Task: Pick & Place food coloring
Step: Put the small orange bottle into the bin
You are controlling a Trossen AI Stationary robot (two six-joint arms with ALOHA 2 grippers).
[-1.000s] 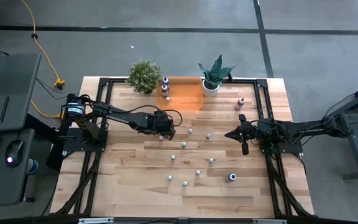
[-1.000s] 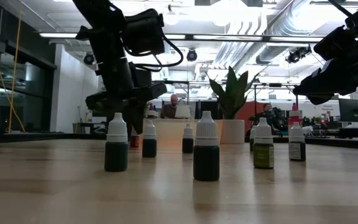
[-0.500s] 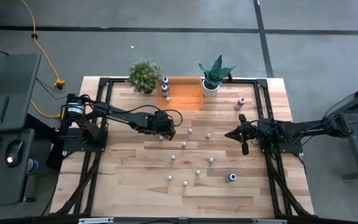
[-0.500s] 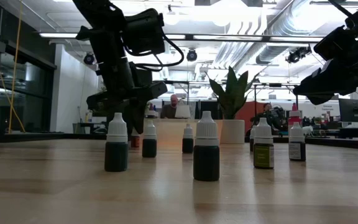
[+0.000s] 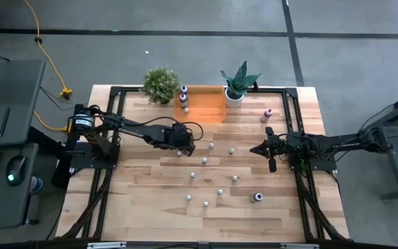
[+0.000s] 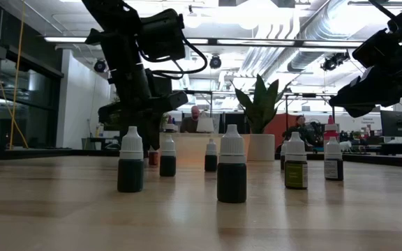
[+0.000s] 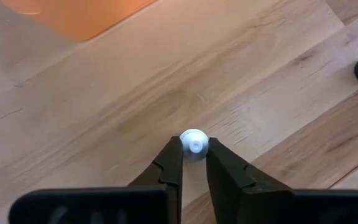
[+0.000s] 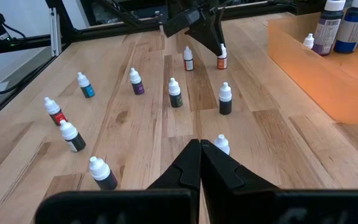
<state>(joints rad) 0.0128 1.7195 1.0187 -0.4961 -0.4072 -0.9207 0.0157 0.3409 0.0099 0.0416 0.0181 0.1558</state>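
Left end effector [image 7: 194, 163] gripping white-capped bottle [image 7: 194, 144], wooden table [image 7: 104, 112]

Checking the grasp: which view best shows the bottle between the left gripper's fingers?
The left wrist view: the bottle's white cap sits squarely between the left gripper's fingers. The high view shows only a white speck under the arm. The low view mostly hides it; the right wrist view shows it far off.

no readable text, labels too small, no brands or numbers
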